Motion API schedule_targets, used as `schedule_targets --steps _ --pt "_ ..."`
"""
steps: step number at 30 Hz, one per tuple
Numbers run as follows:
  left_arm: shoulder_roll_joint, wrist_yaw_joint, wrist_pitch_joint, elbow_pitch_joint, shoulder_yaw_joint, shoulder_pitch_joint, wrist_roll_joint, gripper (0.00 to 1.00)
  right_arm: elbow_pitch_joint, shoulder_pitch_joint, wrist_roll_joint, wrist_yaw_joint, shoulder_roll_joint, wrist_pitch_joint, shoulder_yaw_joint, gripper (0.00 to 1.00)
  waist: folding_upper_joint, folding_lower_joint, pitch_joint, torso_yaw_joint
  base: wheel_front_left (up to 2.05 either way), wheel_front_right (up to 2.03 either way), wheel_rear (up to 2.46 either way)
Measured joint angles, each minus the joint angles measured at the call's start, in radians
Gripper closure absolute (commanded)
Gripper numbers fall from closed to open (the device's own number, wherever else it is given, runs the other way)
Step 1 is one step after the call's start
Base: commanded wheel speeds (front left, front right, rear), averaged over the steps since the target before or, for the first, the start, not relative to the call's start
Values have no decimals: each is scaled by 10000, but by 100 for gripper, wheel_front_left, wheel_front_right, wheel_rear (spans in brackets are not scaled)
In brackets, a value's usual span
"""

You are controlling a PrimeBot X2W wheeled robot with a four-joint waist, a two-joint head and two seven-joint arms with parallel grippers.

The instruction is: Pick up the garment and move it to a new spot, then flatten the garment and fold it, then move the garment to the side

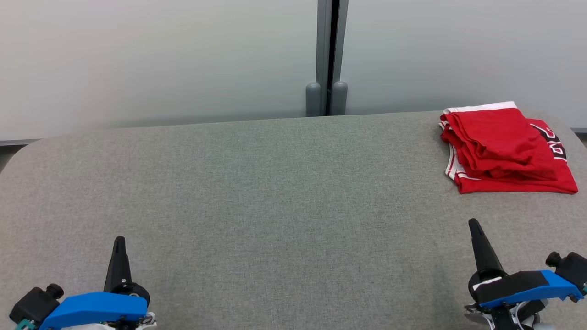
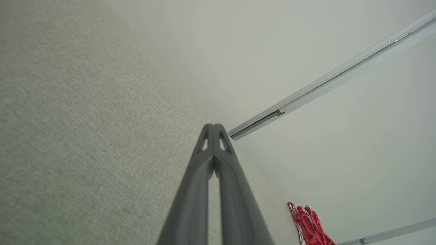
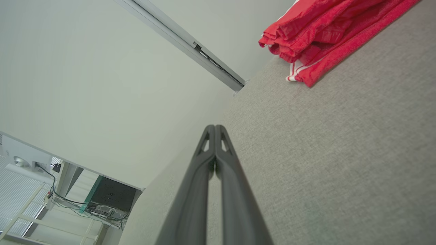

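Head view: folded red garment (image 1: 500,146) at upper right of frame, on the grey tabletop (image 1: 275,192), close to both the right rim and the far rim.
Left claw (image 1: 119,243): pinched shut, empty, at lower left, well apart from the garment.
Right claw (image 1: 473,224): pinched shut, empty, at lower right, near the garment's lower hem but not touching.
Right wrist view: garment at upper right again, bunched and uneven on top, white stripes showing at the lower fold.
Task stage: probably at its end, already folded and set to the side.
Risk at the rim: could slide off the tabletop if pushed any further toward the right or the top of frame.
Risk to the fold: could slump or fall open if brushed by the right claw travelling up the frame.
Risk on regrasp: would only shove the cloth and wrinkle it while shut, so should part first.
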State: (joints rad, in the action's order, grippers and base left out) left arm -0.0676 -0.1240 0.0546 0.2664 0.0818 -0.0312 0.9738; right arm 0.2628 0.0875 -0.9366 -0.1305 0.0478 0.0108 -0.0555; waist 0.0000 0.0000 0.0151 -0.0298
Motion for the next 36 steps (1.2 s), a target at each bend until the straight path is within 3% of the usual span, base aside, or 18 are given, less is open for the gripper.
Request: schedule_targets --steps 36 --pt "90 -2 -897 -102 146 -380 3425 100 -98 64 -3622 0 2 -669 -313 100 0 0 -55 138 0 0 0"
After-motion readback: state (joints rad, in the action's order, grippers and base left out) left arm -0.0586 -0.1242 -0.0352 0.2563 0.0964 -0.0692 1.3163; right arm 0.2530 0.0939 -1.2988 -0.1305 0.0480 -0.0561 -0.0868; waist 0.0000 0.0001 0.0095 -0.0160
